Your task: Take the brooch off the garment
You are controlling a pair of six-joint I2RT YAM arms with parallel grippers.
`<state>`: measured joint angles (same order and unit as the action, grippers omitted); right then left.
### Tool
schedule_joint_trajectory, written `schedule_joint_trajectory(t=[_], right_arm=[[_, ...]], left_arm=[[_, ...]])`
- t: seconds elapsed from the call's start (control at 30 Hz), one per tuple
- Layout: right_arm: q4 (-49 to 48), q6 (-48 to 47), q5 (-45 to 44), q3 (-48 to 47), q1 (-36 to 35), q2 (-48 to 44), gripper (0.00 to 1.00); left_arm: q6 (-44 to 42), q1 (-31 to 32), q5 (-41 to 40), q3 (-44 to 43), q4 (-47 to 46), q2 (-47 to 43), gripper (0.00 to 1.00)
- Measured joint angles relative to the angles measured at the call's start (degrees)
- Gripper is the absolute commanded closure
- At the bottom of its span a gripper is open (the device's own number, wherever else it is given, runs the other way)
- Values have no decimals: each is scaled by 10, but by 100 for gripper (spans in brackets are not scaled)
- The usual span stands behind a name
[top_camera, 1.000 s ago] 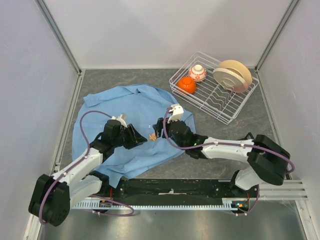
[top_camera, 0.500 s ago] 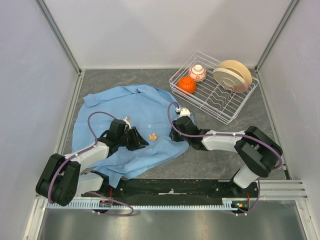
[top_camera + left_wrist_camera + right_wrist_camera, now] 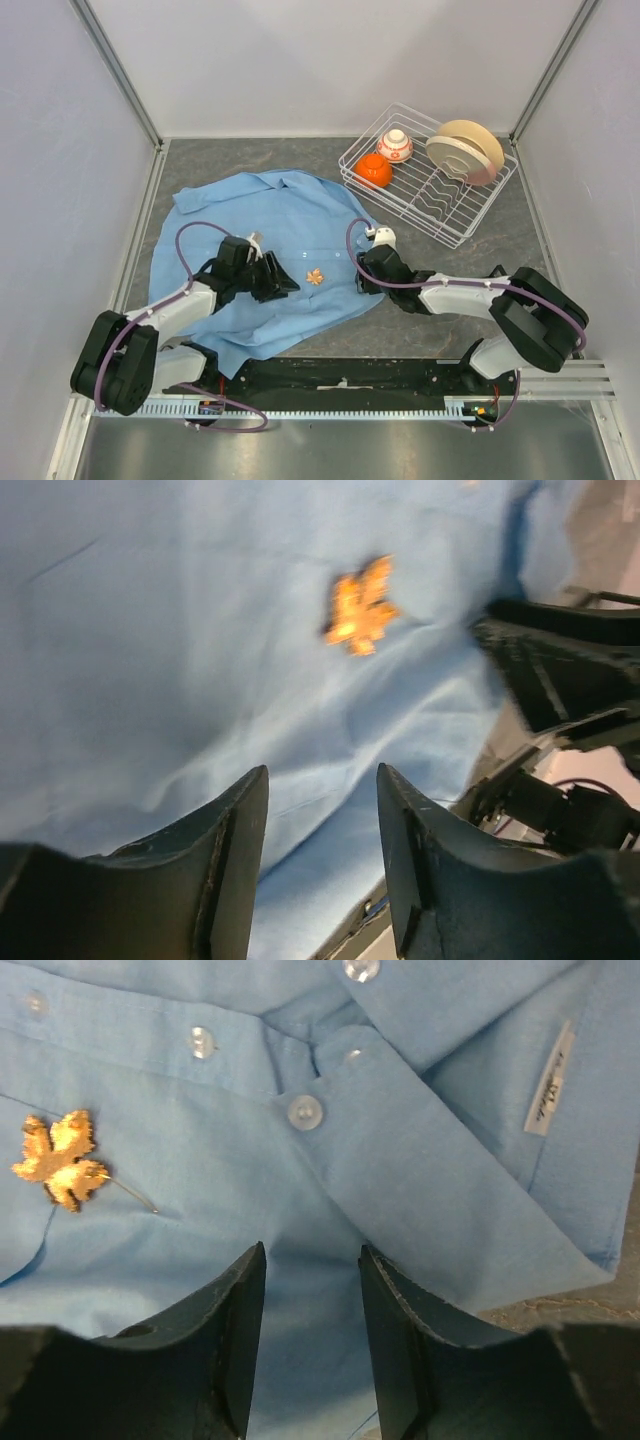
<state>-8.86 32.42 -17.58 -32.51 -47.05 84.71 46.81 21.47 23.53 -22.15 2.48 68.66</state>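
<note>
Blue shirt [image 3: 270, 215] lies spread, and the brooch [image 3: 315, 277] is pinned on it: at 3 o'clock of the left gripper [image 3: 288, 286], at 9 o'clock of the right gripper [image 3: 362, 280]. Both pairs of jaws are held apart, with nothing between them. The brooch is best nipped by its edge with one gripper while the cloth beside it is pressed down by the other (thin fabric lifts otherwise). The pin [image 3: 130, 1195], seen at 4 o'clock of the brooch in the right wrist view, should be drawn out along its own line.
</note>
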Motion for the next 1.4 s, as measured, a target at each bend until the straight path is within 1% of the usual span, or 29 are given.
schedule_joint_trajectory(t=[0.07,0.1,0.17,0.2,0.23,0.3,0.33,0.37,0.47,0.67,0.87,1.1,1.3,1.4], right_arm=[[12,-14,17,-7,-3,-6,47],[17,-19,25,-12,-5,-10,46],[21,-28,39,-23,-13,-16,47],[21,-32,46,-28,-19,-18,48],[20,-34,56,-33,-25,-19,49],[17,-38,75,-38,-35,-19,54],[16,-38,85,-38,-39,-19,57],[16,-37,91,-38,-40,-19,58],[13,-35,104,-36,-41,-19,60],[-2,-31,115,-14,-41,-22,63],[-10,-25,118,13,-41,-22,63],[-16,-24,118,15,-41,-22,63],[-21,-25,117,19,-41,-22,63],[-24,-25,118,21,-41,-22,63]], left_arm=[[-12,3,16,-36,13,0,44],[-18,5,21,-53,17,0,46],[-33,8,27,-93,20,8,51],[-43,9,31,-117,20,20,59],[-53,11,35,-142,22,38,62],[-73,15,37,-185,27,83,69],[-83,19,36,-206,35,108,70],[-89,22,32,-220,40,129,70],[-111,52,-13,-262,80,189,70],[-125,112,-106,-286,137,205,71],[-129,131,-165,-319,157,239,73],[-132,162,-222,-354,188,289,72],[-132,170,-246,-355,195,290,72],[-132,172,-256,-355,199,286,69]])
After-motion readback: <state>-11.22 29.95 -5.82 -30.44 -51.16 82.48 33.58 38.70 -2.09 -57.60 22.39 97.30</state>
